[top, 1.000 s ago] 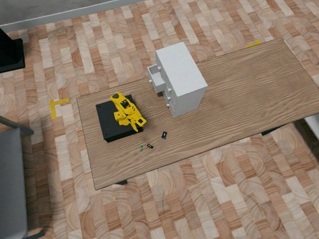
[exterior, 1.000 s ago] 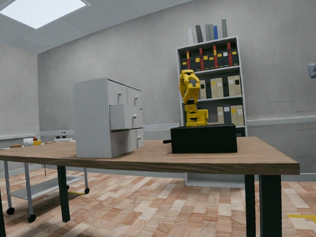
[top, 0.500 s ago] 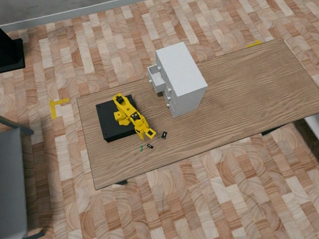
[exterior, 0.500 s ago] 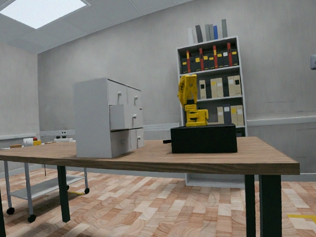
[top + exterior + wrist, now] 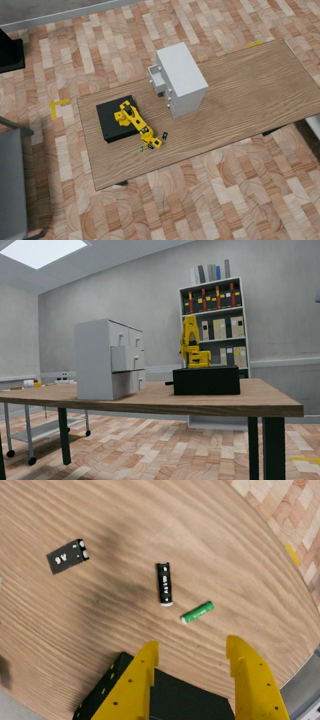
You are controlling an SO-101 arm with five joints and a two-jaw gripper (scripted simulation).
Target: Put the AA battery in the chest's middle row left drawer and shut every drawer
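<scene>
Because the black AA beside the green cell [image 5: 141, 149] [image 5: 197, 612] looks rigid and slick, the claw [image 5: 154, 143] [image 5: 193, 645], empty and modestly parted, should pinch mid-barrel.

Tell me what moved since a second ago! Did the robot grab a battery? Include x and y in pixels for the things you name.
The yellow arm [image 5: 139, 124] [image 5: 190, 329] stretched farther out over the table, toward the batteries. Its gripper [image 5: 156, 144] [image 5: 192, 644] didn't grab anything or let anything go; it's open and empty. The black battery [image 5: 150, 146] [image 5: 164, 587], the green battery [image 5: 141, 149] [image 5: 197, 612] and the 9V battery [image 5: 164, 135] [image 5: 65, 558] stayed put. The pulled-out drawer [image 5: 160, 88] [image 5: 118, 358] did too.
</scene>
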